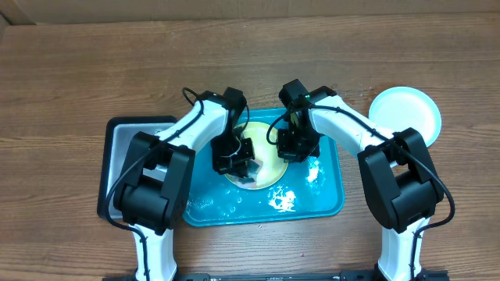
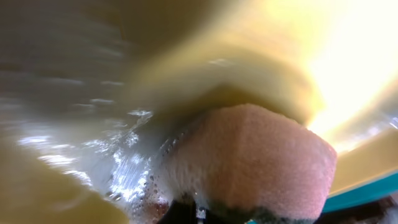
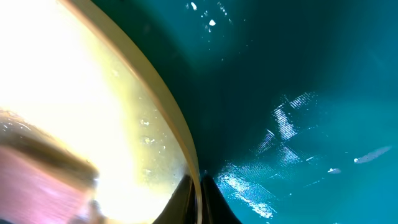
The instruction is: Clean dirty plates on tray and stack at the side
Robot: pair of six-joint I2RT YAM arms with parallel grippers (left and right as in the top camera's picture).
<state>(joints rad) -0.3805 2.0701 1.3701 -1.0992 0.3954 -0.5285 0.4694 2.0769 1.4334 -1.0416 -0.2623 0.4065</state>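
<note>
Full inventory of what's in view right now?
yellow-green plate: 1, pale yellow-green, in the teal tray
white plate: 1, white to pale blue, on the table right of the tray
teal tray: 1, teal, table centre
suds: a few patches, white, tray floor
grey tray: 1, grey with black rim, left of the teal tray
sponge: 1, pink, against the yellow-green plate
table: 1, brown wood
left gripper: 1, black, shut on the sponge
right gripper: 1, black, shut on the yellow-green plate's rim

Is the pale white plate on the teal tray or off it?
Off. The white plate lies on the wooden table, outside the tray on its right side.
</note>
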